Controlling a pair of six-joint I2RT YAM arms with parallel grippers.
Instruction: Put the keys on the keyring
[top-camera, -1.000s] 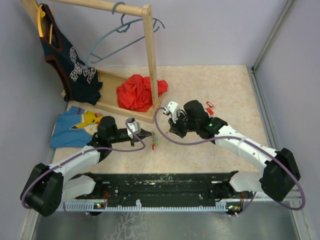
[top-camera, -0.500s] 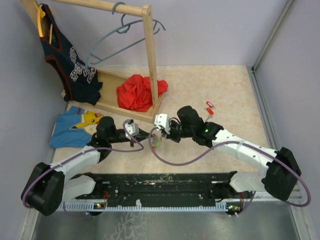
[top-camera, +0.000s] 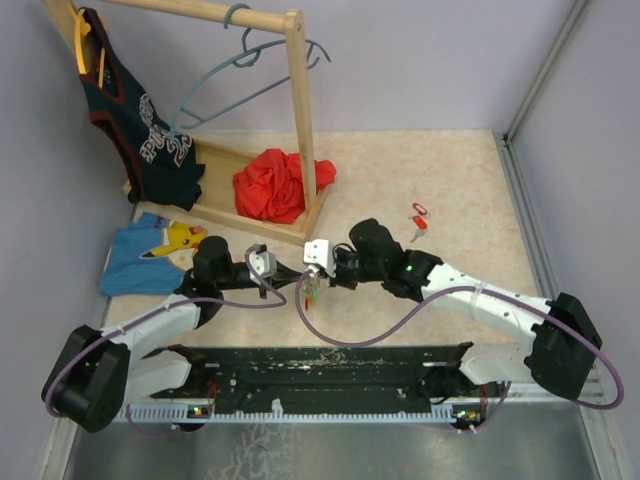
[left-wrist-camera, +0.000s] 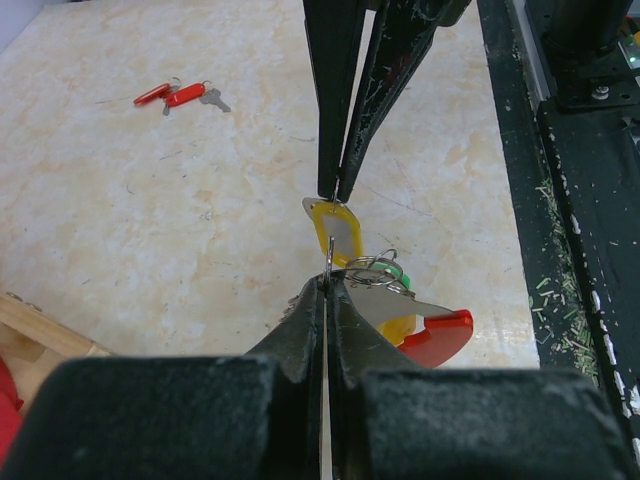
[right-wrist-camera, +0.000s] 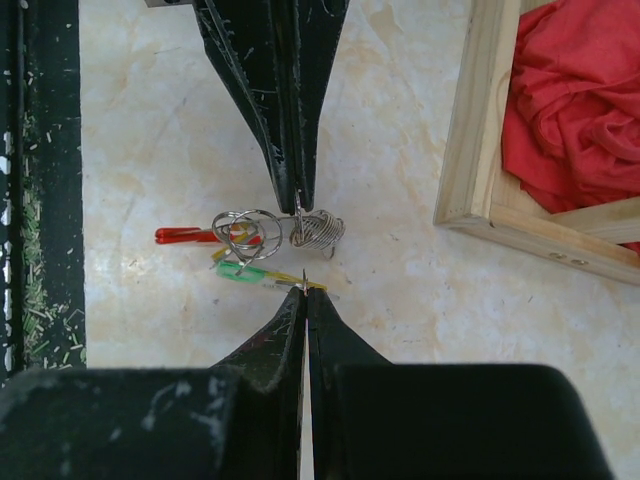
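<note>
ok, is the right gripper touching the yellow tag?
Touching. The left wrist view shows the right gripper pinching the top edge of the yellow tag.

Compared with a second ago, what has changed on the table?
The right gripper swung leftward to meet the left gripper and brought along the yellow key tag. The left gripper, shut on the keyring, barely moved; the two red keys stayed put.

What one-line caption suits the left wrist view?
Closed left gripper holds keyring, right gripper holds yellow key; red keys lie beyond.
</note>
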